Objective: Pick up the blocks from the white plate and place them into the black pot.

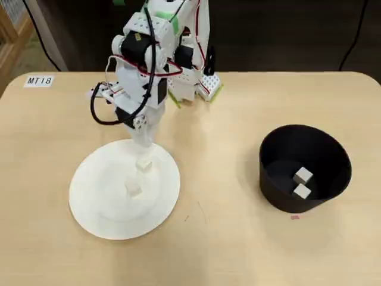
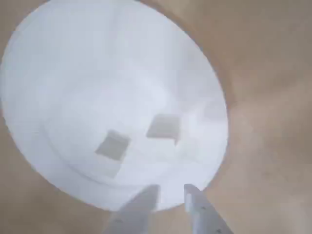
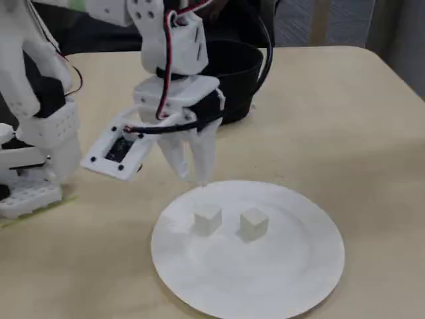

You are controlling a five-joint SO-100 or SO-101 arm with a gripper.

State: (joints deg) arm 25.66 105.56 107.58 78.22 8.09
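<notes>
White plate (image 1: 89,205) left on table, two blocks (image 1: 133,189) (image 1: 143,165) on it | gripper (image 3: 194,178) over its far rim, fingers barely apart, empty | black pot (image 1: 274,190) right, two blocks (image 1: 303,176) (image 1: 302,191) inside, bare tabletop between

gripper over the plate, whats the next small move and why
Probably ease the gripper forward and down over the nearer block on the white plate, then close. Its jaws stand slightly apart at the plate's rim, holding nothing. Two blocks remain there; two already lie in the black pot.
</notes>
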